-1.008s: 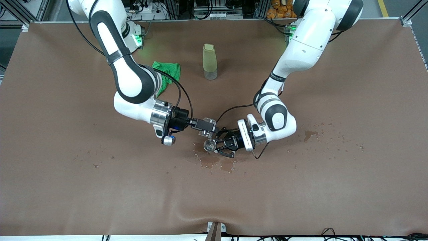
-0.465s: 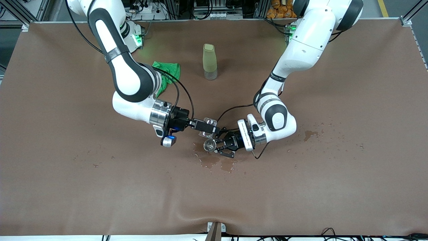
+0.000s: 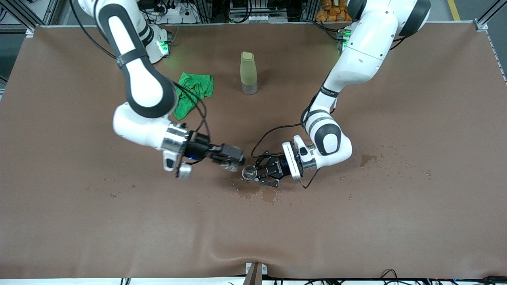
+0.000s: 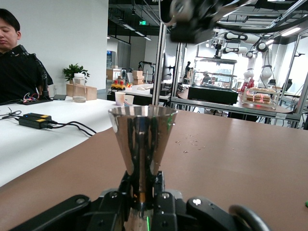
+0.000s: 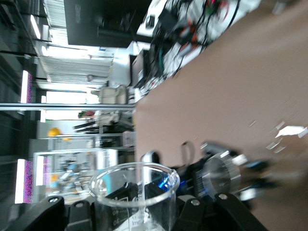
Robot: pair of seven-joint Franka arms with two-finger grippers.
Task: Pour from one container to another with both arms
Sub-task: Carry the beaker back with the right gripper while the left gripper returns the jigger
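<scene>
The little glass cup (image 3: pixel 233 164) is held in the right gripper (image 3: pixel 234 160), up over the middle of the brown table (image 3: pixel 79 221). In the front view the cup is hard to see, because the black fingers hide most of it. Just beside it is the shiny steel jigger (image 3: pixel 248 172). The left gripper (image 3: pixel 257 173) is pinched tight on the jigger and holds it with its round mouth up. Wet spots (image 3: pixel 257 194) lie on the table under and near both. A tall green bottle (image 3: pixel 248 73) and a green cloth (image 3: pixel 190 93) are farther from the camera, well apart from the grippers.

In the left wrist view the jigger (image 4: pixel 140 144) stands straight up, and the fingers clamp its thin middle and lower part. The other gripper (image 4: pixel 202 19) hangs high above it, out of focus.

In the right wrist view the glass cup (image 5: pixel 134 197) sits between the closed fingers. Its round rim is clear to see. I cannot tell if any water is in it. The jigger (image 5: pixel 221 175) shows blurry, close by its rim.

I think the pouring is over, with the cup being drawn away from the jigger. Next the right arm should carry the cup farther away from the jigger and keep it upright. The mouth is small, and the wet spots show it is easy to miss. The left arm should hold the jigger level.
</scene>
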